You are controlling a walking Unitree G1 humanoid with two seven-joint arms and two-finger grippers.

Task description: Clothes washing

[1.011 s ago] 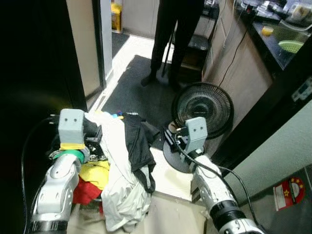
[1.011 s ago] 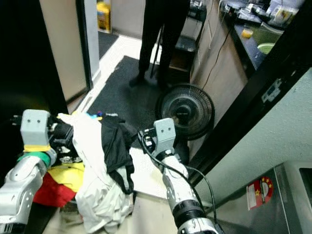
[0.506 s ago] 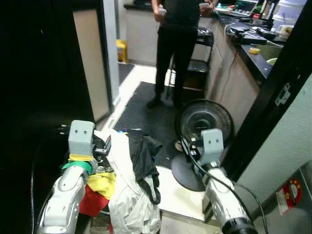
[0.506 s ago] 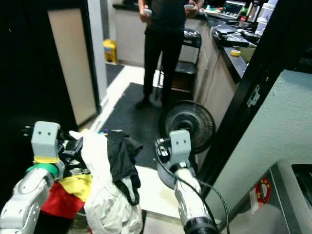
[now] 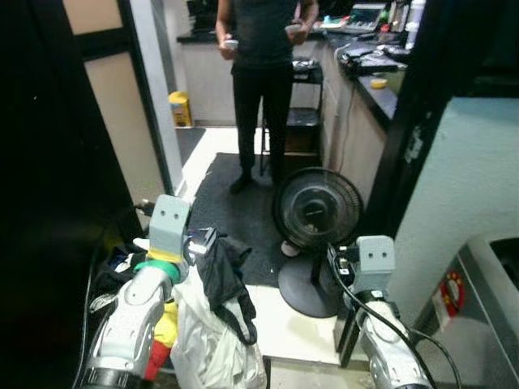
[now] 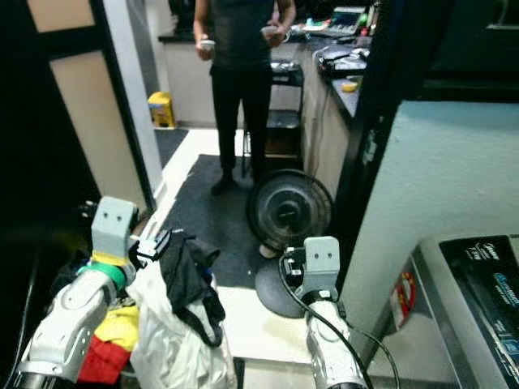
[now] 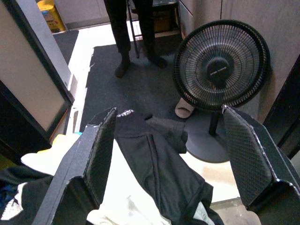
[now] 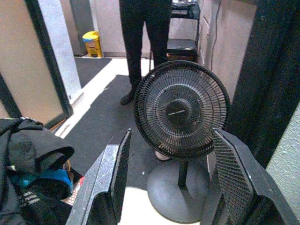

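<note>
Narrow doorway onto a dark floor mat (image 5: 235, 203), black pedestal fan (image 5: 316, 212) beyond; left pincer (image 7: 164, 154) spread above the black-and-white clothes heap (image 5: 212, 324); right pincer (image 8: 168, 187) apart, empty (washing seemingly barely begun).

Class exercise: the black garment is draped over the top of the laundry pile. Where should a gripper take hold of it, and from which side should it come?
Grip the black garment at its raised fold on the crest of the pile, coming from above. It lies loosely over the white garment, so the bunched ridge probably gives the jaws cloth to pinch without catching the white one. The left gripper, jaws open, already hovers there.
</note>
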